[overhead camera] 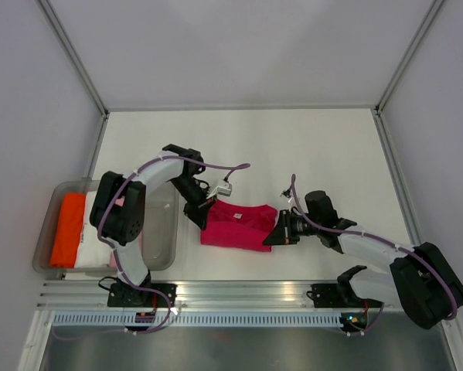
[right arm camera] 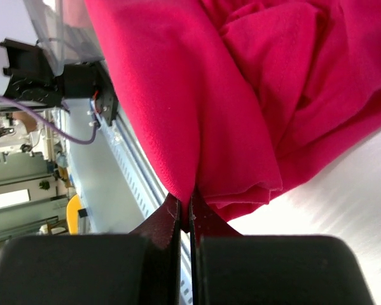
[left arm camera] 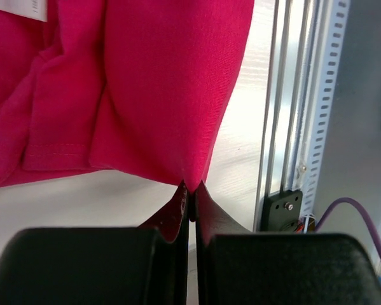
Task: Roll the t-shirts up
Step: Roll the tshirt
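Magenta-pink t-shirt [overhead camera: 239, 226] is lying bunched into a rough rectangle on the white table [overhead camera: 308, 147], close to the front edge and right between the two arms. The left gripper [left arm camera: 191, 196] is squeezed tight on the shirt's left edge, with a pinch of fabric caught between its jaws. The right gripper [right arm camera: 190, 206] has the right edge the same way, jaws closed on a fold. Off to the left sits a clear plastic tub [overhead camera: 166, 224] with folded orange cloth [overhead camera: 67, 228] inside.

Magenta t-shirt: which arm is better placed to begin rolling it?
Neither, really: the right gripper pinches only a thin bit of the magenta t-shirt, and the left gripper pinches only a corner tip.
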`<state>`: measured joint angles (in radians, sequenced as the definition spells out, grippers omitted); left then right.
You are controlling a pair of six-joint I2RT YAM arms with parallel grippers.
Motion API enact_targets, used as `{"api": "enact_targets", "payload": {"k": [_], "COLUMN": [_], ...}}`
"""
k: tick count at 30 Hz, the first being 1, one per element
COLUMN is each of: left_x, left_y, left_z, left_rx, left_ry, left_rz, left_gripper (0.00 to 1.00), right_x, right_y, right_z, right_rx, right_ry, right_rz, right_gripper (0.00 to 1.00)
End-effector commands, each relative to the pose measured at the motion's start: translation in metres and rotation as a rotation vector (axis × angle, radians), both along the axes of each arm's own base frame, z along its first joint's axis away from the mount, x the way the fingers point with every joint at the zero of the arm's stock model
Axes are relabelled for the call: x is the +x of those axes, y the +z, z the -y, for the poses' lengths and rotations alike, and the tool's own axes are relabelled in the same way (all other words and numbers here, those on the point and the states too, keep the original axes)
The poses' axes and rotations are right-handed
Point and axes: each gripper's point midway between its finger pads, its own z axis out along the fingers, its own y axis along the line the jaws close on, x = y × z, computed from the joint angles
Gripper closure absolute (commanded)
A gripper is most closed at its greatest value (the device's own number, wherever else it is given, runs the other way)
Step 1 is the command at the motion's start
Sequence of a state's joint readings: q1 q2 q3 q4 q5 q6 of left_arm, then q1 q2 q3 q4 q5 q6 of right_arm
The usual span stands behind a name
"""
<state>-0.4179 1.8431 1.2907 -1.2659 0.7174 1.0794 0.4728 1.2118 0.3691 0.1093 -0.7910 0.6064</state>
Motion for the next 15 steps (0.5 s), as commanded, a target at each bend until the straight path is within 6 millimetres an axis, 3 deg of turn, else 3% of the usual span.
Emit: {"api": "enact_targets", "payload": {"k": [1,4,9,15], "left_x": [-0.01,0.008,0.054,0.081], "left_y": [0.025,0.022,0.003,-0.007], "left_z": [0.013,0.017,0.015,0.014], "left_rx": [-0.087,-0.075,0.019,0.074], "left_ry": [0.001,0.039,0.126,0.188], "left_rz": [-0.062,-0.061,0.029,0.123], "left_gripper": [0.98,0.98,0.97,0.88], "right_x": [-0.014,-0.008,0.026,0.043], "right_y": [0.017,0.014,0.011,-0.002], "right_z": [-0.006,-0.004,0.001,0.008], "right_rx": [0.082,0.085,0.069,0.066], "right_ry": [0.01,-0.017,-0.054,-0.099], "right_rz": [-0.021,-0.012,-0.038,-0.111], "right_gripper": [1.0,1.0,1.0,1.0]}}
